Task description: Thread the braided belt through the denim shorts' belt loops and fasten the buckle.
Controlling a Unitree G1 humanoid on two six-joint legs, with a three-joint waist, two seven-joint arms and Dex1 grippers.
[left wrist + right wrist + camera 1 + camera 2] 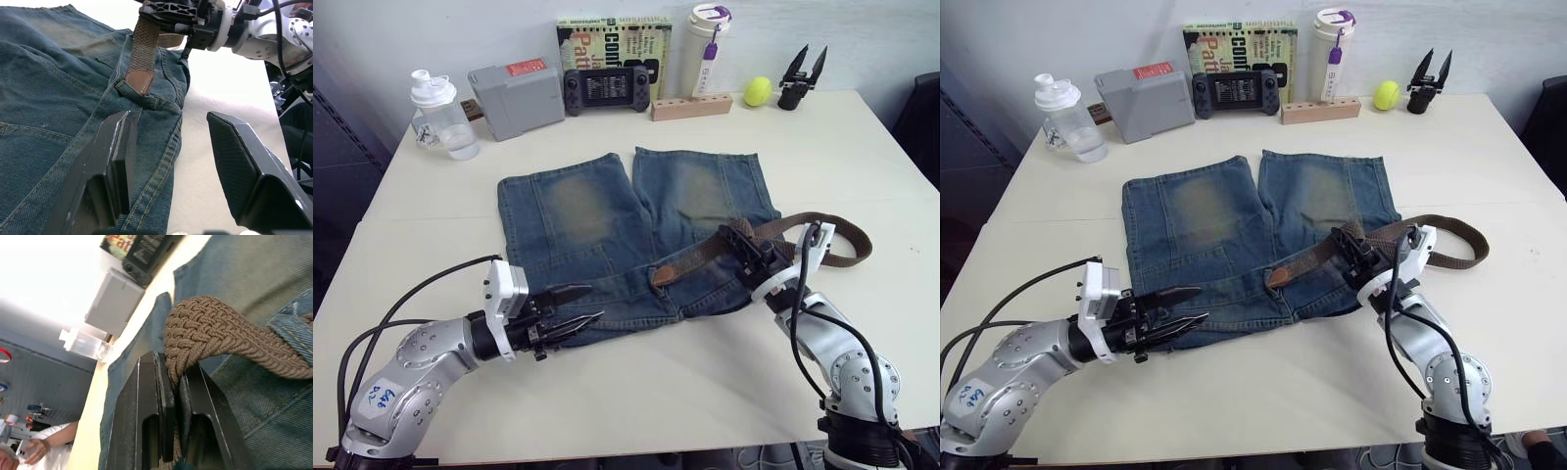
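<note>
The left gripper (578, 305) is hovering open above the waistband of the shorts (607, 220), one finger over the denim and the other over bare table (636, 392). Just ahead of its tips, the leather end of the belt (143, 49) is just entering a loop (134, 92). The right gripper (740, 243) is pinching the belt, whose free length is trailing off behind it past the shorts.

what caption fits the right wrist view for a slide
Right gripper pinching the braided belt over the denim shorts.
</note>
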